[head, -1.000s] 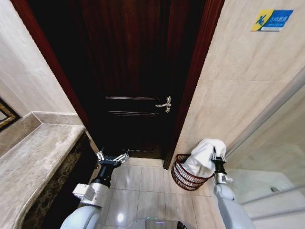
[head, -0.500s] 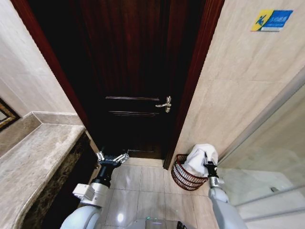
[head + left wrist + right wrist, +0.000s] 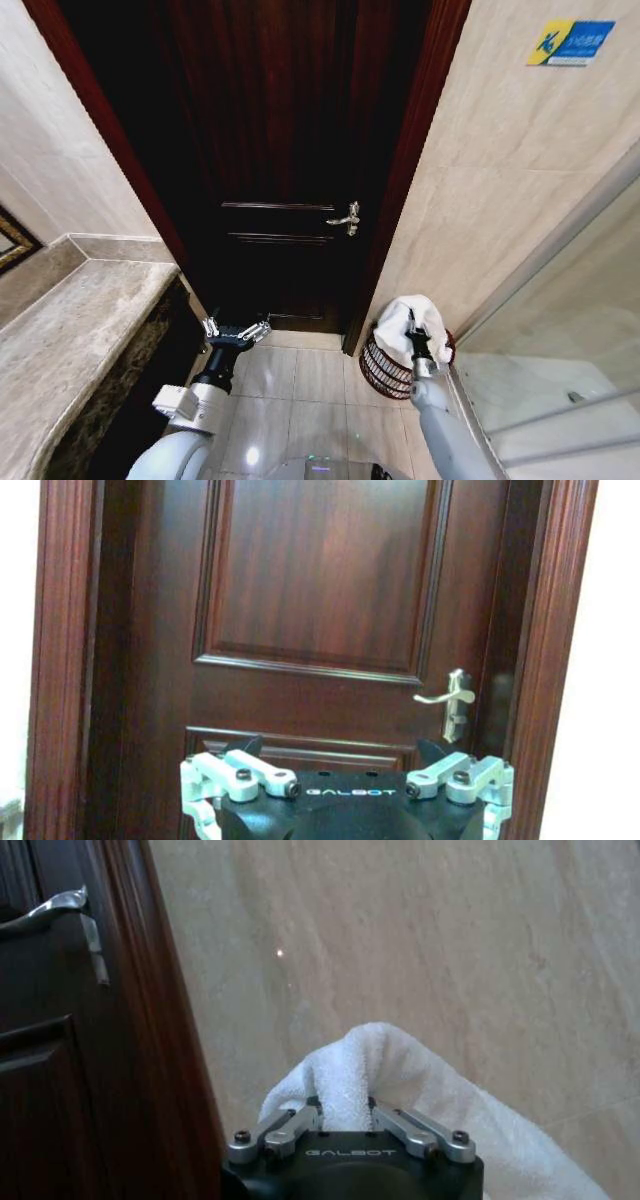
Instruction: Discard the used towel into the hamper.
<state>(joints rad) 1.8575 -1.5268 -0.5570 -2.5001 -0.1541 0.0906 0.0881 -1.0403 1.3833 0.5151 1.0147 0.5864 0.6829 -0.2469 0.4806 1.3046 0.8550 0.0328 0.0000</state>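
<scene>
While the dark door [image 3: 290, 170] fills the middle of the room, the hamper [image 3: 385, 368] sits on the floor in the corner to its right, against the tiled wall [image 3: 500, 190], and the white towel [image 3: 405, 325] hangs bunched over its opening, straight above it. The right gripper [image 3: 411, 322] is by far the nearer one and pinches a fold of the towel from the near side, so the basket lies directly underneath the load. The left gripper [image 3: 236, 329] waits well apart by the counter [image 3: 70, 340], fingers spread wide and empty
</scene>
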